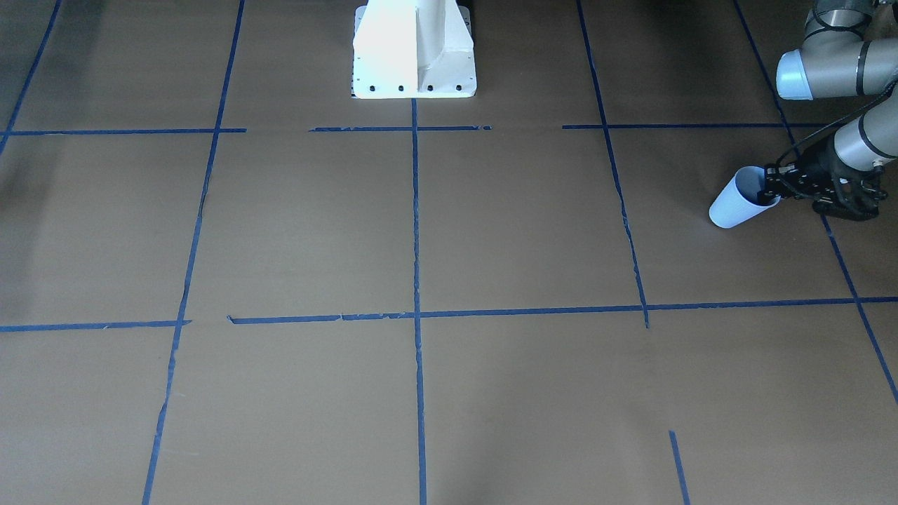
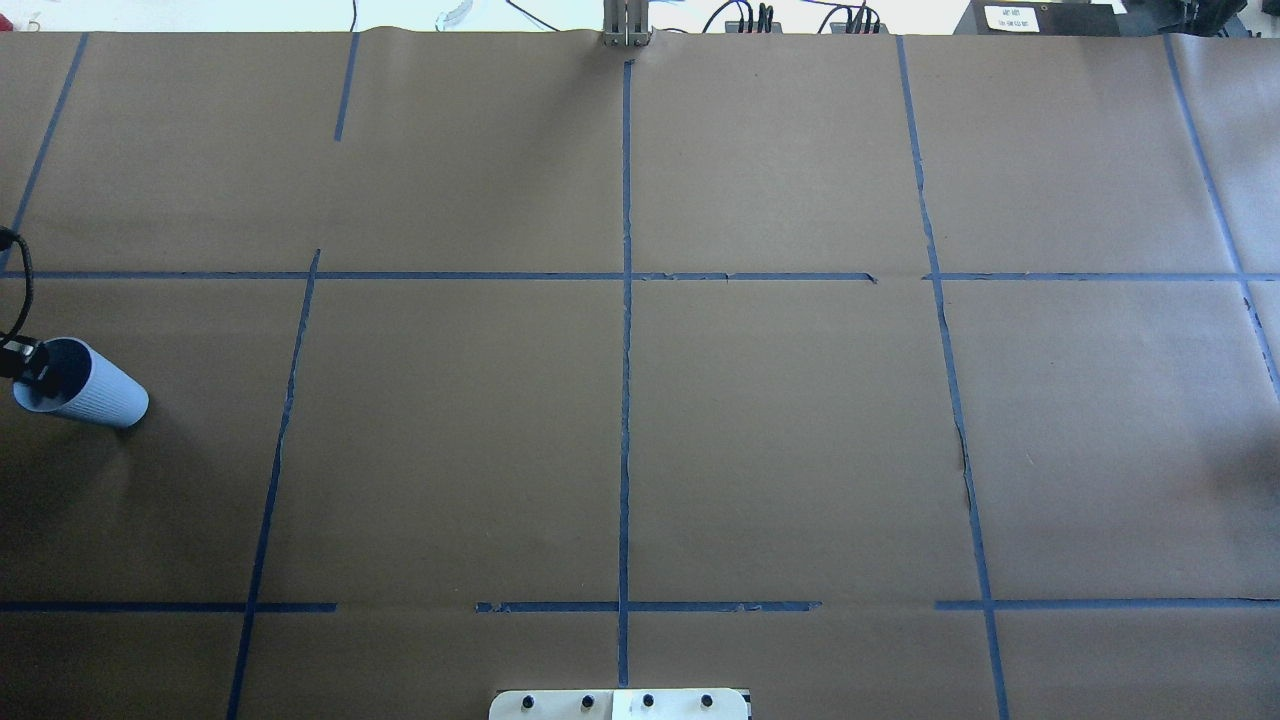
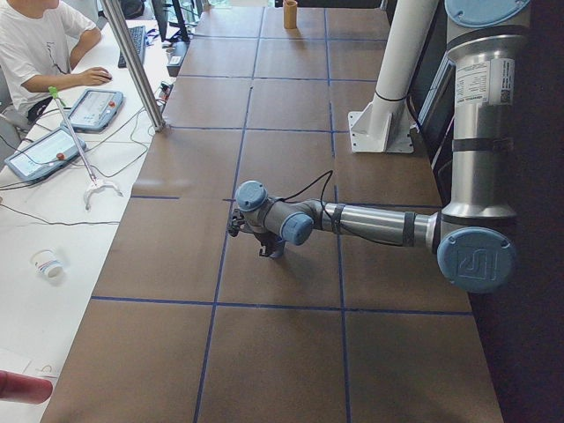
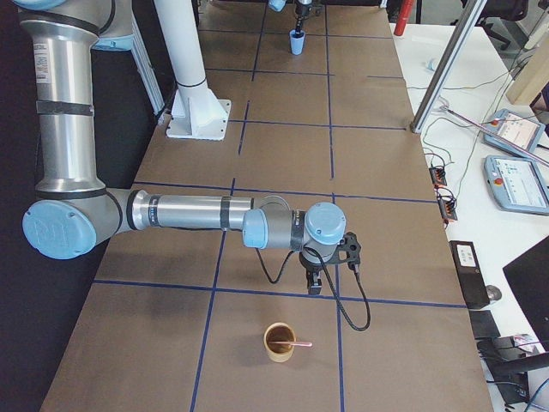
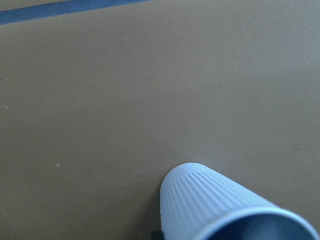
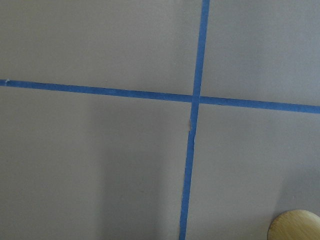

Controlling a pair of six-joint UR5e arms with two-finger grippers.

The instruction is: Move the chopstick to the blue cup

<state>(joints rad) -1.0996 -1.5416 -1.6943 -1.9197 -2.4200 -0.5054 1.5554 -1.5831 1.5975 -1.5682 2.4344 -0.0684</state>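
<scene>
The blue cup [image 1: 736, 202] is tilted, its mouth toward my left gripper [image 1: 772, 191], which is shut on its rim. The cup also shows at the overhead view's left edge [image 2: 90, 388], close up in the left wrist view [image 5: 220, 210], and far off in the exterior right view [image 4: 297, 43]. The pink chopstick [image 4: 298, 344] lies across the mouth of a brown cup [image 4: 279, 342] in the exterior right view. My right gripper [image 4: 315, 289] points down at the table a little beyond that brown cup. I cannot tell whether it is open or shut.
Blue tape lines [image 2: 626, 400] divide the brown paper table into squares. The white robot base [image 1: 414, 49] stands at the robot-side edge. The brown cup's side [image 6: 296, 227] shows in the corner of the right wrist view. An operator [image 3: 40, 44] and tablets sit beside the table.
</scene>
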